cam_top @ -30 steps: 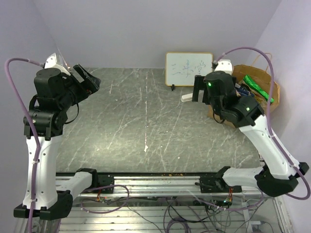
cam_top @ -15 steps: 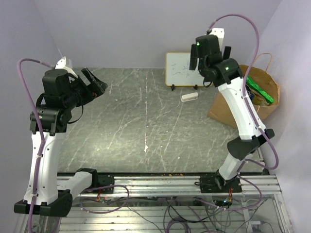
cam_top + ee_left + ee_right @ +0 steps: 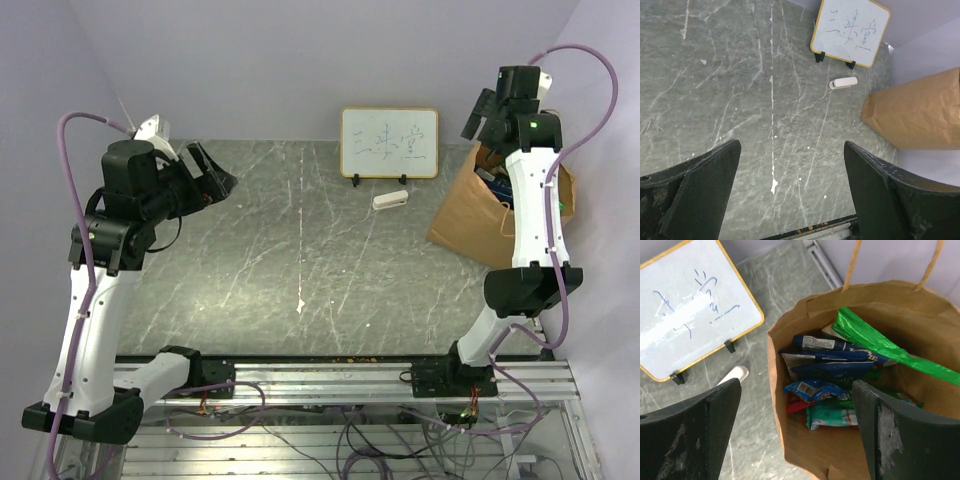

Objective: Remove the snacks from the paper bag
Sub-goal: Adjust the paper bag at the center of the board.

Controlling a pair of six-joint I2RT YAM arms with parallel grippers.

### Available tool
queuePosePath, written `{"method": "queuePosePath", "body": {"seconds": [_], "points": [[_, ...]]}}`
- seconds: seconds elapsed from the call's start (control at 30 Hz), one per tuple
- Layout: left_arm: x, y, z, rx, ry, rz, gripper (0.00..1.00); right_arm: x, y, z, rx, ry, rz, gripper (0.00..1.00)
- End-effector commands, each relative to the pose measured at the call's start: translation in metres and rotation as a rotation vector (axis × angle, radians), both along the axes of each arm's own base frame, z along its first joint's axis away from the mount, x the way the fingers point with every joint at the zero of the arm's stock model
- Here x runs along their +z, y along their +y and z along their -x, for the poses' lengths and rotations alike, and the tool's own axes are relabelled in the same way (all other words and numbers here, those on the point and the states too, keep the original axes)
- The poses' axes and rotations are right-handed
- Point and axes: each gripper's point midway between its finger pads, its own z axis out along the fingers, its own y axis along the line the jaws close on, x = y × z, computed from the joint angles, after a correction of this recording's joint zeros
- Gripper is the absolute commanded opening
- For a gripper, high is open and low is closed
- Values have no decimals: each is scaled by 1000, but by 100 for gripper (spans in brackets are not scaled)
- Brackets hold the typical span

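- Writing: the whiteboard (image 3: 389, 143), yellow-framed at top centre of the overhead view, carries blue handwritten characters I cannot read. Packet print is too small to read, though one blue pack (image 3: 810, 387) shows a barcode.
- Surface and room: the table (image 3: 300, 250) is grey stone-patterned with white veins, and the walls (image 3: 300, 60) are pale lilac. A white bar (image 3: 390, 200) lies just below the board.
- The bag (image 3: 470, 215): brown paper, at the right edge, mouth open, twisted handles up.
- The snacks, all inside the bag: a green packet (image 3: 875, 340) slants across the top, a dark blue packet (image 3: 835, 357) lies beside it, and a teal pack (image 3: 832, 416) sits lowest in frame.
- My right gripper (image 3: 795, 410) hangs over the bag's mouth, jaws wide, holding nothing.
- My left gripper (image 3: 790, 170), upper left overhead, is above the table, jaws wide, holding nothing.
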Motion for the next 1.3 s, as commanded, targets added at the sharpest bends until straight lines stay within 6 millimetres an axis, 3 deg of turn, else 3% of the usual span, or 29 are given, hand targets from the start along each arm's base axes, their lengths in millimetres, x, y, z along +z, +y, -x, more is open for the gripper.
{"method": "queuePosePath", "body": {"seconds": [0.0, 0.37, 0.57, 0.63, 0.9, 1.0, 1.27], "points": [[12, -6, -7, -31, -52, -21, 95, -21, 6, -4, 39, 17, -149, 90], [6, -10, -9, -32, -26, -13, 95, -57, 7, -9, 96, 109, -204, 65], [-7, -9, -13, -23, 38, -25, 95, -56, 11, -13, 106, 111, -212, 38], [-9, -10, -14, -22, 54, -23, 95, -59, 9, -12, 102, 131, -199, 36], [-5, -15, -13, -38, 45, 7, 95, -55, 14, -12, 125, 144, -138, 5], [-6, -15, -13, -34, 49, 14, 95, -51, 23, -12, 143, 141, -109, 0], [-13, -20, -13, -40, 76, 45, 95, -48, 61, -3, 211, 165, -69, 0]]}}
